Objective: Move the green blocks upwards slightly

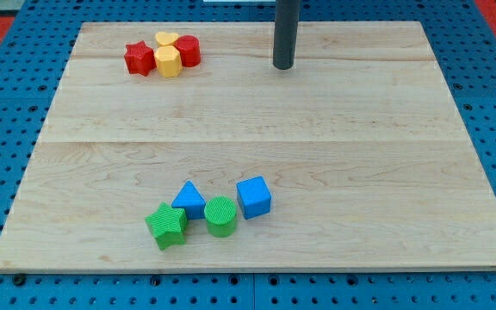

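A green star block (167, 225) and a green cylinder (221, 215) sit near the view's bottom, left of centre. A blue triangle (189, 199) stands just above and between them, touching or nearly touching both. A blue cube (253, 196) sits right of the cylinder. My tip (283, 65) is near the view's top, right of centre, far above the green blocks and apart from every block.
A cluster at the view's top left holds a red star (139, 58), a yellow hexagon (169, 62), a yellow heart (166, 39) and a red block (188, 51). The wooden board (360, 155) lies on a blue pegboard surface.
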